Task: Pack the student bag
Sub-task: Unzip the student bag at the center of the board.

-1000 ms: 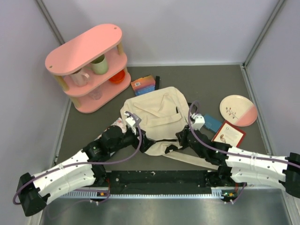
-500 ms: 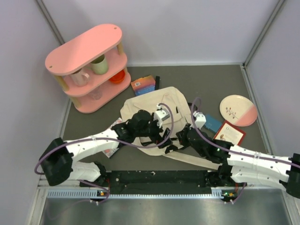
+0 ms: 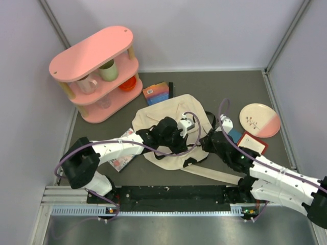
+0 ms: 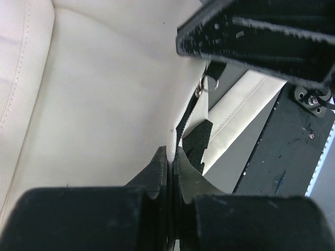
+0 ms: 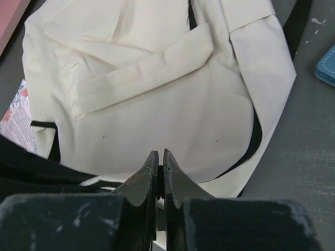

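Note:
The student bag [image 3: 166, 120] lies flat mid-table, cream canvas with a front pocket flap [image 5: 146, 68] and black zip trim [image 5: 255, 138]. My left gripper [image 3: 190, 145] has reached across it to the near right edge. In the left wrist view the left gripper [image 4: 170, 151] is shut, with a thin fold of the bag's cream cloth [image 4: 104, 104] pinched between its tips. The right gripper [image 3: 205, 143] sits close beside it at the same edge. In the right wrist view the right gripper [image 5: 159, 154] is shut, and I cannot make out anything held in the dark slit. A metal ring [image 4: 205, 87] on a black strap hangs under it.
A pink shelf [image 3: 97, 71] with cups stands at the back left. An orange-and-blue box [image 3: 156, 92] lies behind the bag. To the right are a plate [image 3: 259, 120], a blue item [image 3: 234, 135] and a red-framed card [image 3: 251, 145]. A floral booklet [image 3: 122, 156] lies left of the bag.
My left arm swung from the bag's left side across to its near right edge, and its jaws went from open to shut on the cloth. The right gripper shifted slightly up and right.

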Robot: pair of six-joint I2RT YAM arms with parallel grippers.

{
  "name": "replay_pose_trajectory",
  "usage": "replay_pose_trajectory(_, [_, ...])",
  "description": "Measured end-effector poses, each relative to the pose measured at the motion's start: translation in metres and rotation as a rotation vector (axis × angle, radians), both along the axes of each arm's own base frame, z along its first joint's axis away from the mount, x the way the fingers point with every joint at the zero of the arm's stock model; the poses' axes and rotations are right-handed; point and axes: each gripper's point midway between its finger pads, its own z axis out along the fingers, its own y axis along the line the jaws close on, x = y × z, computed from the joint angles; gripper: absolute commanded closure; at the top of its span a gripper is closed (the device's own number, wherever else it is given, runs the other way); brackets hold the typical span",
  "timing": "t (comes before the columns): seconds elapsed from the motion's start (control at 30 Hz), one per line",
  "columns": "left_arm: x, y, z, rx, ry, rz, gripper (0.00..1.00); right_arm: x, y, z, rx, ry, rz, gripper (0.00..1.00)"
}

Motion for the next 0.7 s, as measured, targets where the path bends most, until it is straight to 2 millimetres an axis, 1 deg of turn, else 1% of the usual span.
replay_pose_trajectory(0.13, [0.001, 0.002, -0.001, -0.003, -0.004, 0.017, 1.0, 0.012, -0.012, -0.002, 0.021, 0.027, -0.04, 1.0])
replay_pose_trajectory(0.2, [-0.001, 0.007, -0.002, -0.011, -0.007, 0.032, 1.0, 0.016, -0.016, -0.005, 0.027, 0.042, -0.052, 1.0])
replay_pose_trajectory(0.43, [-0.014, 0.037, -0.003, -0.03, -0.026, 0.098, 1.0, 0.024, -0.021, -0.018, 0.016, 0.086, -0.077, 1.0])
replay_pose_trajectory(0.53, [-0.019, 0.052, -0.008, -0.031, -0.025, 0.135, 1.0, 0.032, -0.028, -0.021, 0.014, 0.088, -0.112, 1.0])
replay_pose_trajectory(0.6, [-0.023, 0.062, -0.012, -0.03, -0.02, 0.166, 1.0, 0.035, -0.029, -0.023, 0.014, 0.09, -0.12, 1.0])
replay_pose_trajectory(0.63, [-0.024, 0.066, -0.013, -0.036, -0.022, 0.182, 0.87, 0.036, -0.028, -0.024, 0.015, 0.095, -0.114, 1.0])
replay_pose_trajectory(0.7, [-0.024, 0.071, -0.014, -0.047, -0.026, 0.213, 0.58, 0.036, -0.023, -0.027, 0.019, 0.106, -0.096, 1.0])
